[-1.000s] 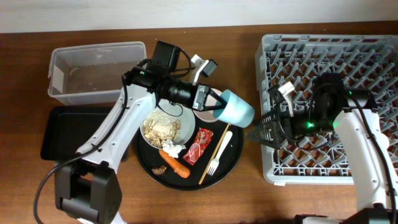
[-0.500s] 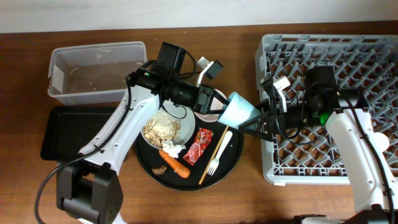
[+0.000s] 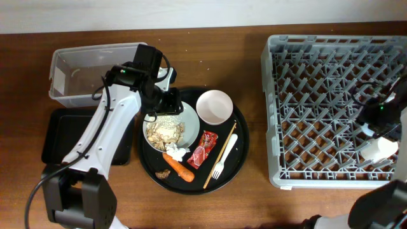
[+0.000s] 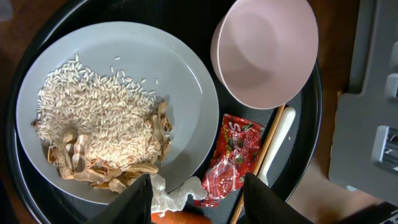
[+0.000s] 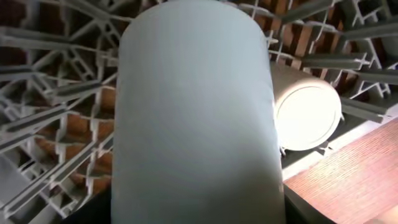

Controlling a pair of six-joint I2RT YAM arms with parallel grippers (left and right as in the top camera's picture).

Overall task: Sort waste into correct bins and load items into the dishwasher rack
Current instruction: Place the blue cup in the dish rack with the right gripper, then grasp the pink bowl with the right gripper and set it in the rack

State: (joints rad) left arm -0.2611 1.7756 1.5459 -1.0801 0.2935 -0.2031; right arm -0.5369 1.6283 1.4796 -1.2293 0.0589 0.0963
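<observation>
The brown wooden table carries the grey rack on your right, and the coming move turns on what hangs over it. Your right gripper is above the rack's right side with the blue cup between its fingers. The dark tips lie against the cup's flanks, so I judge it clasped. The cup's long axis runs straight out from the gripper, across the pegs. The white cup sits in the rack just beside it, toward the rack's outer edge, so lower the blue cup on the side away from that one. Your left gripper is well to the left of the rack, fingers spread and empty, over the round tray with the red wrapper just ahead of its tips; it is the nearer arm for the waste
</observation>
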